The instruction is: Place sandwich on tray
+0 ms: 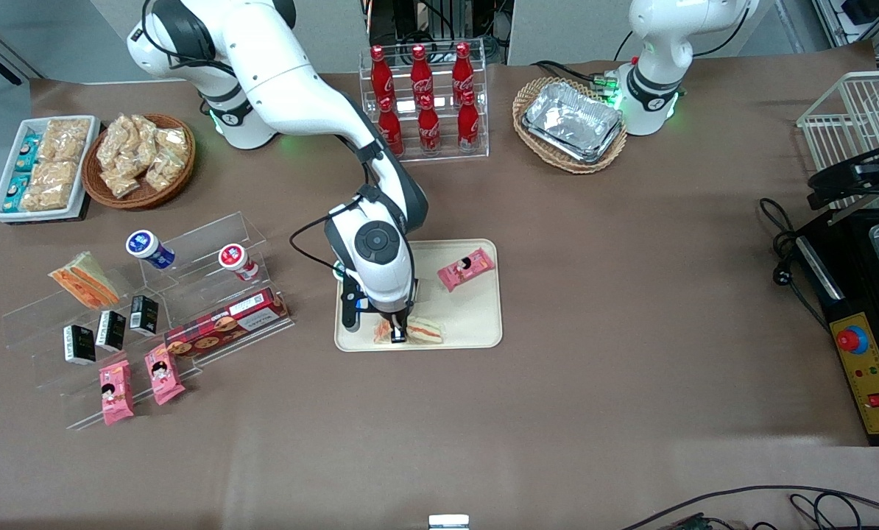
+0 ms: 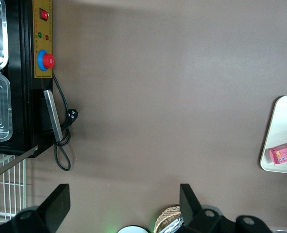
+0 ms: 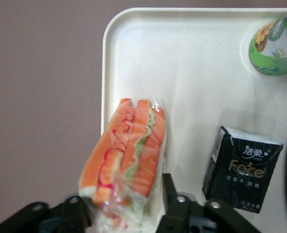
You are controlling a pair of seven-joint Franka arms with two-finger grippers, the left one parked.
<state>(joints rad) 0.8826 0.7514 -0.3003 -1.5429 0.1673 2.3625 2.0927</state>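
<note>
The sandwich (image 3: 128, 150) is a clear-wrapped wedge with white bread, orange-red filling and some green. My right gripper (image 3: 126, 206) is opening around its wrapped end, one finger on each side. The sandwich lies on the cream-beige tray (image 3: 192, 73), by the edge nearest the front camera. In the front view the gripper (image 1: 397, 335) points down at the tray (image 1: 476, 316), and the sandwich (image 1: 425, 330) shows beside the fingers, inside the rim.
On the tray are a black tissue pack (image 3: 243, 167), a green-and-white cup (image 3: 274, 46) and a pink snack pack (image 1: 466, 269). A second wedge sandwich (image 1: 85, 280) sits on the acrylic shelf (image 1: 211, 294) toward the working arm's end. A cola bottle rack (image 1: 425, 99) stands farther back.
</note>
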